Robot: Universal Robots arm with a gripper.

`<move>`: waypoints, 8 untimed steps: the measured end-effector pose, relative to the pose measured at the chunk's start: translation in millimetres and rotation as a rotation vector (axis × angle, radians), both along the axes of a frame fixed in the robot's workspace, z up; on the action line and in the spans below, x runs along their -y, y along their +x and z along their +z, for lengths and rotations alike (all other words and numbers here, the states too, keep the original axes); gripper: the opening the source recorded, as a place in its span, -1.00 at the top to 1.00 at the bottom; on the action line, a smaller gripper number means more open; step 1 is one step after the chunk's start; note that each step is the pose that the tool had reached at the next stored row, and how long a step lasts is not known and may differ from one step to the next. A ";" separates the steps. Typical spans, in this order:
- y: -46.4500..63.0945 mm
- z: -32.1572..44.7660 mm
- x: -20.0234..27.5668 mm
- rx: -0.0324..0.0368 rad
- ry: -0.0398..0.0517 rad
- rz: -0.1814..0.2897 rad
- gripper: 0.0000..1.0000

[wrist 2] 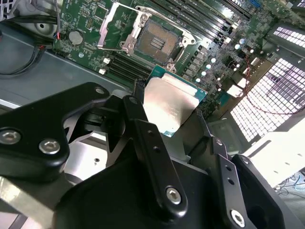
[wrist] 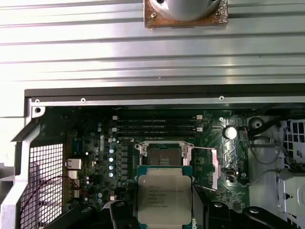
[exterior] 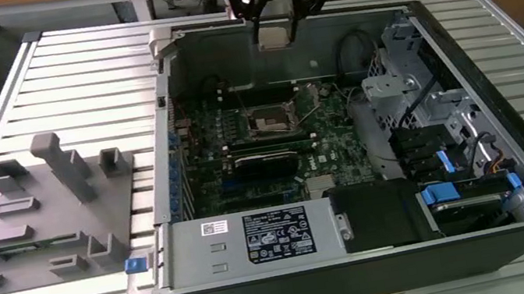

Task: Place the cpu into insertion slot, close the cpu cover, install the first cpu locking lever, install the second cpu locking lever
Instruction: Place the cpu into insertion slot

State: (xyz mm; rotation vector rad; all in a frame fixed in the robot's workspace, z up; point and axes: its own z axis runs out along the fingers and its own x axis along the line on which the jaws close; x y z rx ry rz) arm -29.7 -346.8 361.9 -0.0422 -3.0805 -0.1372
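My gripper (exterior: 275, 37) hangs above the far wall of the open computer case, shut on the cpu (exterior: 272, 34). In both wrist views the cpu (wrist 2: 167, 106) (wrist: 164, 196), a flat square chip with a pale metal top and green edge, sits between the black fingers (wrist 2: 143, 125) (wrist: 120, 213). The insertion slot (exterior: 272, 119) (wrist 2: 155, 43) (wrist: 163, 155) lies bare on the green motherboard, well below and apart from the chip. The cpu cover (wrist 2: 119, 26) (wrist: 214, 165), a silver frame, stands swung open beside the slot.
Long black memory slots (wrist: 155, 125) run beside the socket. Cables (exterior: 356, 45), a drive cage (exterior: 447, 118) and a power supply (exterior: 255, 239) crowd the case on the exterior view's right and near side. A grey fixture block (exterior: 41, 213) rests on the slatted table (exterior: 82, 73).
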 end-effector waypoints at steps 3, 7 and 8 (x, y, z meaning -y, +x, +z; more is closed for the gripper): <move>0.0 -2.3 0.0 0.0002 -0.0004 0.000 -0.08; 0.0 -5.8 0.0 0.0011 -0.0009 0.000 -0.08; 0.0 -5.9 0.0 0.0013 -0.0010 0.000 -0.08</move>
